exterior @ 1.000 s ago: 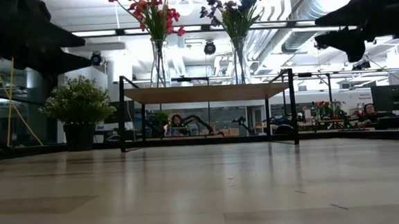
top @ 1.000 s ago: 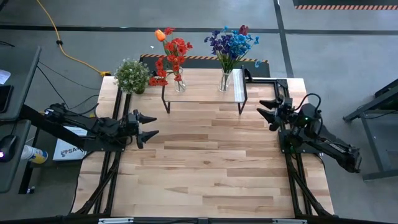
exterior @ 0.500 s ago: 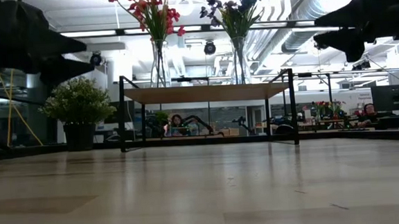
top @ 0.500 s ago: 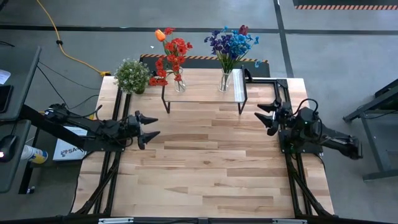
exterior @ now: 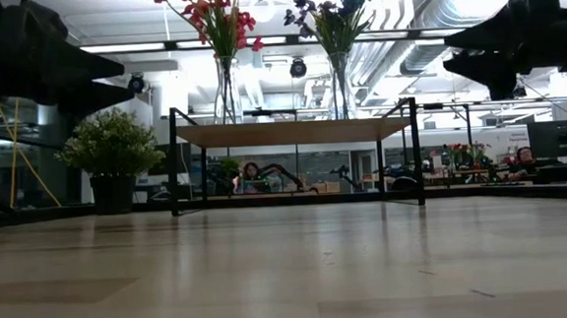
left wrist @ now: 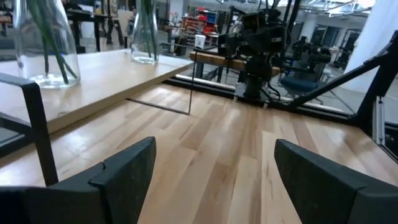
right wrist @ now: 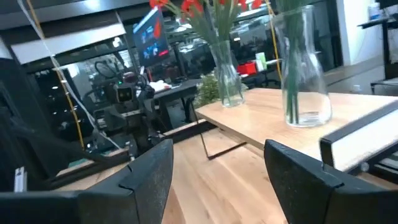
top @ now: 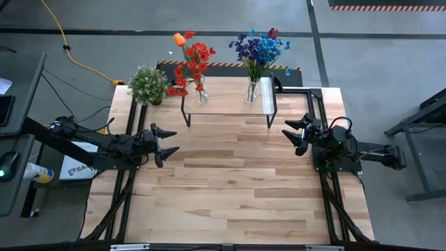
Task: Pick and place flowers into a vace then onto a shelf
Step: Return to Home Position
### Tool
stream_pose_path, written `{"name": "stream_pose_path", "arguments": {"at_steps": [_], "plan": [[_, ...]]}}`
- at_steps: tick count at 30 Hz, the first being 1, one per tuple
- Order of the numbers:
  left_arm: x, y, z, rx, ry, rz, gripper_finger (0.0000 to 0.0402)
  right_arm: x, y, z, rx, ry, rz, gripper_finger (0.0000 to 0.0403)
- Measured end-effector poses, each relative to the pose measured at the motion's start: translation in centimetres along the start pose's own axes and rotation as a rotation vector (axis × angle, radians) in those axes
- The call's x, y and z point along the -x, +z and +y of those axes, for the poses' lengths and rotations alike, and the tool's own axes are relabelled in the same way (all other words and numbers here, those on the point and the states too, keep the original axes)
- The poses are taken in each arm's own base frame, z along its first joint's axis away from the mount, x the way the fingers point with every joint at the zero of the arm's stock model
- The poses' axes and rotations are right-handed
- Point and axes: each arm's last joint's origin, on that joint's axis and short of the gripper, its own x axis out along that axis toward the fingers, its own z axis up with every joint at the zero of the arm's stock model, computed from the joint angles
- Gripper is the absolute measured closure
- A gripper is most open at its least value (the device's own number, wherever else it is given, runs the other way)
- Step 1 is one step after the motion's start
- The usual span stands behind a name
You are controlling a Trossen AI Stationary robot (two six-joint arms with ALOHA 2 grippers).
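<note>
Two dark claws hang over the pale wood-plank counter (top: 230,188). The left claw (top: 169,141), near the left edge, has its pointed fingers apart. At the far edge stands the shelf (top: 226,106), a smooth light plank on thin black metal legs. It carries a clear glass vase (exterior: 225,89) of red flowers (top: 192,64), then a second vase (exterior: 340,84) of blue and purple flowers (top: 259,47). In the low view their blooms are cut off. The right claw (top: 294,132), near the right edge, is likewise spread.
</note>
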Motion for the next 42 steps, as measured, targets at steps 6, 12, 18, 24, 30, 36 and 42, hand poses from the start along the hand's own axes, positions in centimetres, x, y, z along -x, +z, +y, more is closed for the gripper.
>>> {"name": "stream_pose_path", "arguments": {"at_steps": [6,12,18,24,30,36,42], "plan": [[0.18,0.27,0.07,-0.028,-0.005,-0.027,0.0041,0.02,0.24,0.07,0.000,0.009,-0.019,0.0164],[0.62,0.26,0.37,-0.045,-0.007,-0.031,0.0041,0.01,-0.19,0.00,0.039,0.015,0.028,0.0163],[0.78,0.01,0.41,-0.067,-0.039,-0.010,0.0041,0.01,-0.17,0.02,0.112,0.019,0.025,0.0162],[0.78,-0.10,0.38,-0.047,-0.052,0.001,0.0041,0.01,-0.17,0.02,0.121,0.020,0.025,0.0164],[0.77,-0.11,0.38,-0.047,-0.053,0.001,0.0041,0.01,-0.17,0.02,0.121,0.020,0.025,0.0162],[0.77,-0.11,0.38,-0.047,-0.053,0.001,0.0041,0.01,-0.16,0.02,0.066,0.020,0.025,0.0164],[0.77,-0.11,0.38,-0.047,-0.052,0.002,0.0041,0.01,-0.15,0.03,0.068,0.020,0.025,0.0164]]}}
